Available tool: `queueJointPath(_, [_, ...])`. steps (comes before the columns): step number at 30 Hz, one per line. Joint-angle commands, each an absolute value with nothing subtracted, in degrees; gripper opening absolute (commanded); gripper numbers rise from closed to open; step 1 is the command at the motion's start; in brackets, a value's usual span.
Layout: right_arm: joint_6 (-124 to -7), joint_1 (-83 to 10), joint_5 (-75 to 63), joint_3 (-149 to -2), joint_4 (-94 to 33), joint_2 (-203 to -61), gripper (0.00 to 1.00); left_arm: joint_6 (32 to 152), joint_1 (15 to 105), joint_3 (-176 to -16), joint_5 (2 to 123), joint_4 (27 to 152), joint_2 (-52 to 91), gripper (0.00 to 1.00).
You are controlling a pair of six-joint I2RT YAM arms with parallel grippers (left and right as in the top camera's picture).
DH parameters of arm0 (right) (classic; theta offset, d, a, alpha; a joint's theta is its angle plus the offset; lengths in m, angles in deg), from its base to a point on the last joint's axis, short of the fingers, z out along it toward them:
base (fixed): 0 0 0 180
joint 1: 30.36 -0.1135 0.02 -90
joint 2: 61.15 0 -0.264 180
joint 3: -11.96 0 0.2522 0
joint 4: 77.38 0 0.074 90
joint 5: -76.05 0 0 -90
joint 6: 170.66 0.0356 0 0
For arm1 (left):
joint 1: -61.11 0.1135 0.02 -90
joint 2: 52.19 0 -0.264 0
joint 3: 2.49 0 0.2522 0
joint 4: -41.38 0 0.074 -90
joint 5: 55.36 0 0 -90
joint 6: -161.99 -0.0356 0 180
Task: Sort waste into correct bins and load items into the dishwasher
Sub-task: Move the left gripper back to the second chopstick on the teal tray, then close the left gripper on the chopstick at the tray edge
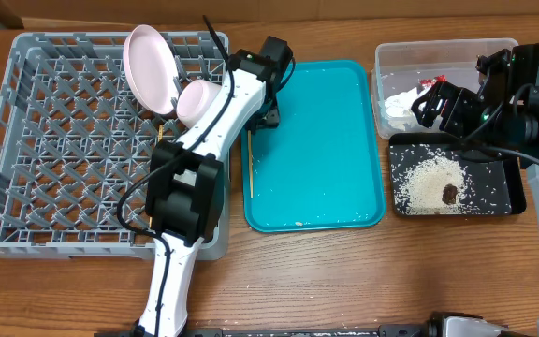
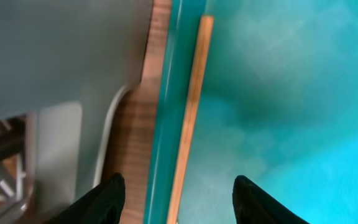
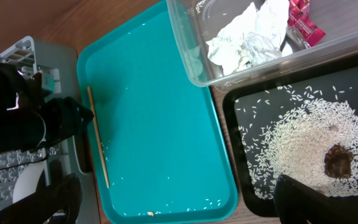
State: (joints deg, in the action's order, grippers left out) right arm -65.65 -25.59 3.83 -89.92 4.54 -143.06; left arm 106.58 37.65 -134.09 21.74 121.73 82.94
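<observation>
My left gripper (image 1: pixel 268 119) hangs open over the left rim of the teal tray (image 1: pixel 326 140). In the left wrist view, one wooden chopstick (image 2: pixel 191 106) lies on the tray floor along that rim, running in between the fingertips (image 2: pixel 112 190) of that gripper (image 2: pixel 179 186). The same chopstick (image 1: pixel 249 167) shows from overhead. A pink plate (image 1: pixel 150 65) and a white bowl (image 1: pixel 197 100) lean in the grey dishwasher crate (image 1: pixel 54 159). My right gripper (image 1: pixel 430 105) is wide open and empty, high above the bins. The clear tub (image 3: pixel 191 62) holds white paper (image 3: pixel 244 43) and a red wrapper (image 3: pixel 303 25). Rice (image 3: pixel 303 134) and a brown lump (image 3: pixel 339 160) lie in the black tray (image 3: pixel 241 180).
A few stray rice grains (image 3: pixel 213 201) dot the near end of the teal tray. The left arm (image 1: pixel 190 178) stretches over the crate's right side. The wooden table (image 1: pixel 344 281) extends in front of the trays.
</observation>
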Motion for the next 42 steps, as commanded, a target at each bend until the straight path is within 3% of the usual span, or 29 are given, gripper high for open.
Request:
queueJointPath(1, [-65.9, -25.8, 3.7, -89.9, 4.2, -142.7, 1.0, 106.7, 36.9, -132.3, 21.1, 120.2, 83.5, 0.57])
queueJointPath(26, [-65.9, -25.8, 3.6, -89.9, 4.2, -142.7, 1.0, 105.2, 35.6, -125.1, 21.1, 111.7, 83.4, 0.56])
queueJointPath(42, [-65.9, -25.8, 3.6, -89.9, 4.2, -142.7, 1.0, 101.7, 35.6, -132.8, 21.0, 117.5, 82.8, 0.58])
